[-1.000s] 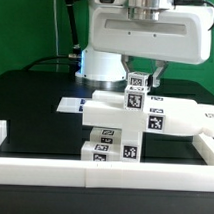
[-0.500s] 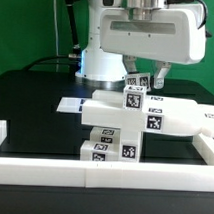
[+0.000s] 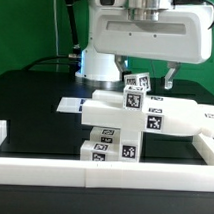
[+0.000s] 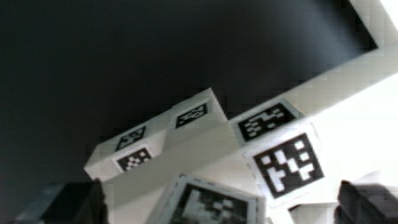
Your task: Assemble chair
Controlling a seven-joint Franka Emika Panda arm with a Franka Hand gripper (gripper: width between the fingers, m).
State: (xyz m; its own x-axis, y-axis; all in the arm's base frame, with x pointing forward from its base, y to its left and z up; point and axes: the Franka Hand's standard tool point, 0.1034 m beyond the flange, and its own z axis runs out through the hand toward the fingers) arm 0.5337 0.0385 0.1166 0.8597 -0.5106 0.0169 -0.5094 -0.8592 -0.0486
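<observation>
Chair (image 3: 122, 124) parts stood stacked at the frame's centre on the table (image 3: 40, 103). I found the jaws (image 3: 146, 74) spread wide, straddling its topmost small post (image 3: 137, 84) directly below, gripping nothing.

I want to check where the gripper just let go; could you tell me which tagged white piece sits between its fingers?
The small tagged post atop the chair: it stands highest, between the open gripper's fingers; the other pieces sit lower.
</observation>
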